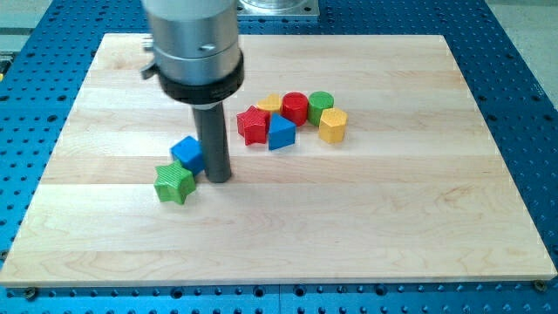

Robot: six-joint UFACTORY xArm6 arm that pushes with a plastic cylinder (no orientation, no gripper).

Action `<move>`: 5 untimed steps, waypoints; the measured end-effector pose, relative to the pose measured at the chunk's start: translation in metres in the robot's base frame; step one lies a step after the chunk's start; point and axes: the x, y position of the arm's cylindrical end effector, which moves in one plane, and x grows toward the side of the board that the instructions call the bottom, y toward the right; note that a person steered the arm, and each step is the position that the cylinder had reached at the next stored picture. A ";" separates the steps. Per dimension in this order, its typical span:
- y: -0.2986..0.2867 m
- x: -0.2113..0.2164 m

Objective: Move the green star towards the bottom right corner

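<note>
We see a pale wooden tabletop [366, 227] resting on a blue perforated base [532, 78]; no writing, brand or label can be read anywhere. We have no pincer, only a dark rod, so there is nothing to clench or release.

Nearest the view's bottom lies the green star [173, 183], just to the view's left of my tip [218, 179] and slightly lower. It lies flat with its points spread all round, so we can name no long axis or heading. It sits left of the board's middle, well apart from the bottom right corner.

Just above it, a blue cube [187, 153] sits close against the rod's left side and appears to touch the star.

Farther back, to the upper right of my tip, a cluster gathers: a red star [253, 125], a blue triangular block [281, 133], a yellow hexagonal block [332, 126], then a red cylinder [295, 108], a green cylinder [321, 103] and a partly hidden yellow block [269, 103] whose shape we cannot tell.
</note>
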 end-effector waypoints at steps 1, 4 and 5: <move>0.031 0.014; -0.108 0.033; 0.006 0.015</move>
